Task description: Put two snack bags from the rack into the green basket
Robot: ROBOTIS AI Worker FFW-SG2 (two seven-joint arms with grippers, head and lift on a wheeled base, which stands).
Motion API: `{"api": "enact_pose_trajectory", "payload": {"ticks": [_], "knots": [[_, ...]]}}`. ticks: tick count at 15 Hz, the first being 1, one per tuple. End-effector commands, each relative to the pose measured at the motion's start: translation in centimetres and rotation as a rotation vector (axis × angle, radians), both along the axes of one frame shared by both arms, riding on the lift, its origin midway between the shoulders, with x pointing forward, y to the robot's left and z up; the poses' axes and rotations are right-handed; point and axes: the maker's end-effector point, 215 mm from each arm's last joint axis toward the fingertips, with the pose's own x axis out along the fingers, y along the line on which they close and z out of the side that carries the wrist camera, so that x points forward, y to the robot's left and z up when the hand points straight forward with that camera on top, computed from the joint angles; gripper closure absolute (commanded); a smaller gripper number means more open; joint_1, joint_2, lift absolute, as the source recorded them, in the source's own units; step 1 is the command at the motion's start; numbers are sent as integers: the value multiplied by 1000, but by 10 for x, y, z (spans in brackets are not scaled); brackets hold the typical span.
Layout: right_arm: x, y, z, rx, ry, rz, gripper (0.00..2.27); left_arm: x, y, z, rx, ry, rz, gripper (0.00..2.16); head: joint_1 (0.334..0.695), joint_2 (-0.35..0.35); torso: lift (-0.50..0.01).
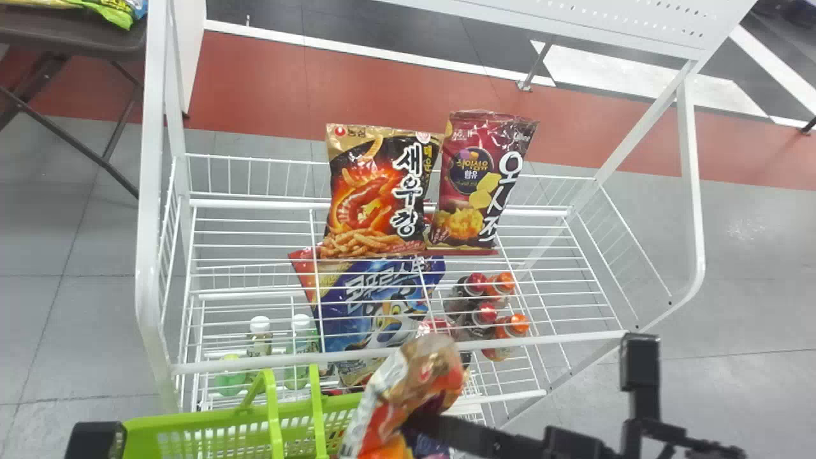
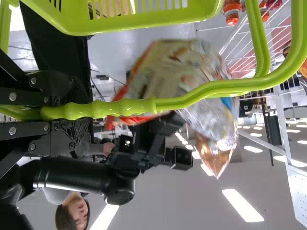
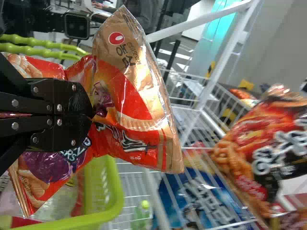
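At the bottom left of the head view is my left gripper's mount [image 1: 95, 440]; in the left wrist view my left gripper [image 2: 62, 112] is clamped on a handle of the green basket [image 1: 204, 428]. My right gripper [image 1: 417, 426] is above the basket's right part, shut on a crumpled orange-red snack bag [image 1: 411, 382]. The right wrist view has this right gripper [image 3: 90, 115] pinching the middle of the bag [image 3: 139, 115]. On the rack, a black shrimp snack bag [image 1: 376, 197] and a maroon bag [image 1: 478, 182] stand side by side on the upper shelf.
The white wire rack [image 1: 382, 352] has its front rail just beyond the basket. Below its upper shelf are a blue snack bag [image 1: 376, 306], several dark bottles with red or orange caps [image 1: 488, 280] and pale-capped bottles [image 1: 260, 338]. A dark chair [image 1: 76, 32] stands at back left.
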Motion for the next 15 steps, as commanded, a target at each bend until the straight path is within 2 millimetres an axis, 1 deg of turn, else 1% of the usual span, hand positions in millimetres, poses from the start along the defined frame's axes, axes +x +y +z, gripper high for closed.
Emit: {"api": "enact_pose_trajectory", "payload": {"ticks": [1, 3, 4, 7, 8, 9, 10, 11, 13, 15], "knots": [[-14, 13, -29, -18, 79, 43, 2243, 0, -1, 1, -1, 0, 0, 1470, 695, -350, -6], [-25, 20, -53, -41, 142, 77, 2243, 0, -2, 2, -4, -5, -4, 1470, 695, -350, -6], [-28, 23, -61, -45, 163, 92, 2243, -1, -2, 3, -5, -5, -4, 1470, 695, -350, -6], [-30, 20, -74, -98, 186, 109, 2240, 0, -2, 3, -2, -8, -3, 1470, 695, -350, -6], [-27, 18, -74, -112, 181, 118, 2132, 0, -3, 2, 2, -8, -4, 1470, 695, -350, -6], [-21, 14, -77, -155, 170, 144, 1845, -1, -3, 2, 3, -8, -6, 1470, 695, -350, -6], [-6, 6, -74, -185, 143, 136, 1021, 0, -5, 3, 3, -13, -11, 1470, 695, -350, -6], [0, 2, -70, -196, 128, 126, -1, -1, -5, 2, 4, -13, -12, 1470, 695, -350, -6], [7, -4, -59, -209, 93, 115, -1, 0, -5, 2, 5, -13, -12, 1470, 695, -350, -6], [10, -8, -53, -217, 77, 108, 53, -1, -6, 3, 3, -14, -15, 1470, 695, -350, -6]]}}
